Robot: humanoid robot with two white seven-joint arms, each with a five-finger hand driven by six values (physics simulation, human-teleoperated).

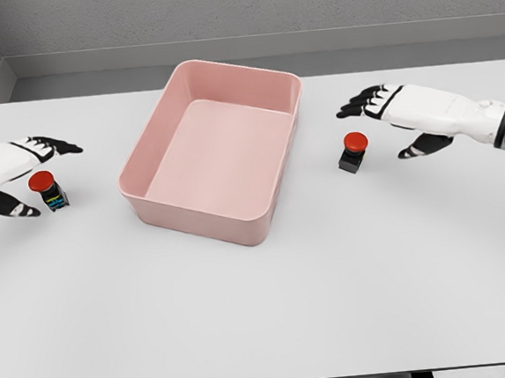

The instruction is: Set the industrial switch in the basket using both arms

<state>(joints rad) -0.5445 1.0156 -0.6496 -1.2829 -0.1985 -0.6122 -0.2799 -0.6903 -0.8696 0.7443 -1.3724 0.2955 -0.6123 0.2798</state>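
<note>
Flanking the pink basket (214, 152) mid-worktop, the left hand (17, 174) and right hand (396, 114) hover spread beside a red-capped switch (47, 191) and its twin (352, 152), seemingly ready to grasp simultaneously.

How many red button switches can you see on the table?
2. One switch sits left of the pink basket, between the left hand's open fingers. The other switch sits right of the basket, by the open right hand. None appears hidden.
</note>
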